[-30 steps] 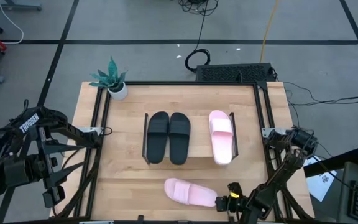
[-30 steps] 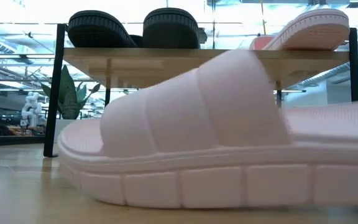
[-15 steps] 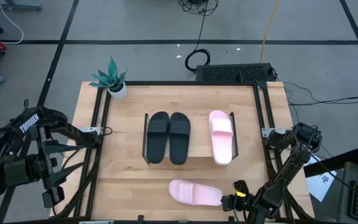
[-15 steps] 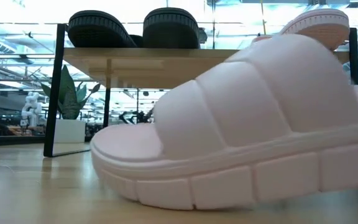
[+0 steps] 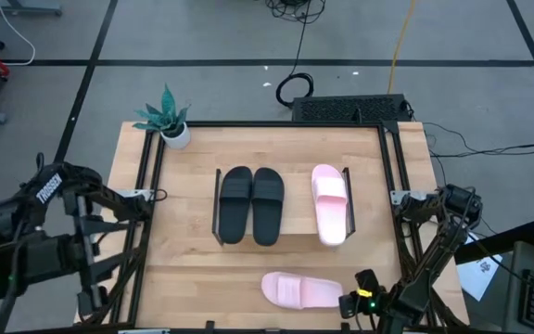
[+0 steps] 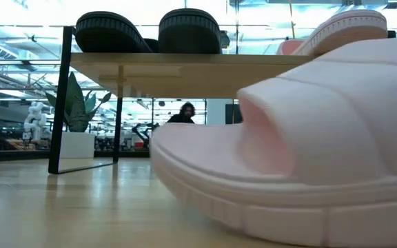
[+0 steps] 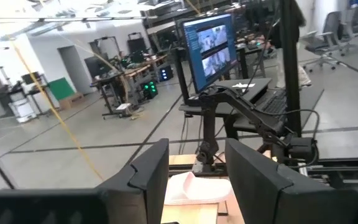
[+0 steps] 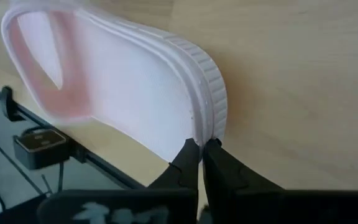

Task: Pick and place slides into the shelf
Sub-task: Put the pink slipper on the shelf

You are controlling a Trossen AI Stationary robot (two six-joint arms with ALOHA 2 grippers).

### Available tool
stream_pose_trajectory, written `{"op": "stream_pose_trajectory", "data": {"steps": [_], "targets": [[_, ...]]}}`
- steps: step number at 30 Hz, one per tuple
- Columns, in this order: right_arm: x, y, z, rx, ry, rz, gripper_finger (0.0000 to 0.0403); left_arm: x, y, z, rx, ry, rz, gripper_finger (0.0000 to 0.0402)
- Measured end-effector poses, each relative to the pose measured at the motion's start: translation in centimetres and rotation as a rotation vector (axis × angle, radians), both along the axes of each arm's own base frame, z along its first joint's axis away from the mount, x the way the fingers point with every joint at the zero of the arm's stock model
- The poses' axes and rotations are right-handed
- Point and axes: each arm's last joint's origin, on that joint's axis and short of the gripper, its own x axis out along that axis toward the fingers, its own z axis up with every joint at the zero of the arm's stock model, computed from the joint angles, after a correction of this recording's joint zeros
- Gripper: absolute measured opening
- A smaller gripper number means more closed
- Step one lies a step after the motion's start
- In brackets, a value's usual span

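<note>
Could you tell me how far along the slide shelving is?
Done: the matte black pair of slides and one pale pink slide sit on the low wooden shelf. In hand: the right gripper is shut on the heel rim of the second pink slide, near the table's front edge. Left: placing it beside its mate.

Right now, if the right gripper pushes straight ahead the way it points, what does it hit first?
The heel rim of the loose pink slide: the shut right gripper already sits against it, so pushing on would likely shove the sandal along the table.
</note>
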Motion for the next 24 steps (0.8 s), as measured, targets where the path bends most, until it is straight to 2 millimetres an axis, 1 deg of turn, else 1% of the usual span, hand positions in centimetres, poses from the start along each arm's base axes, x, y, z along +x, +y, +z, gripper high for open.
{"op": "stream_pose_trajectory", "data": {"steps": [6, 10, 13, 19, 24], "targets": [[-1.2, 0.5, -0.1, -0.018, 0.008, 0.044, 0.0004, 2.5, -0.1, -0.3, -0.019, 0.0, 0.066, 0.0161], [-2.2, 0.6, -0.7, -0.016, 0.037, 0.076, 0.0025, 3.7, 0.0, -0.3, -0.057, 0.008, 0.021, 0.0161], [-2.7, 0.6, -1.3, -0.002, 0.029, 0.091, 0.0044, 4.1, 0.1, -0.3, -0.067, 0.02, -0.016, 0.0161], [-3.2, 0.3, -3.1, 0.066, -0.007, 0.101, 0.0065, 4.5, 0.3, -0.3, -0.085, 0.017, -0.006, 0.0161], [-3.5, 0.1, -3.6, 0.082, -0.026, 0.104, 0.0076, 4.6, 0.4, -0.3, -0.085, 0.017, -0.002, 0.0161]]}}
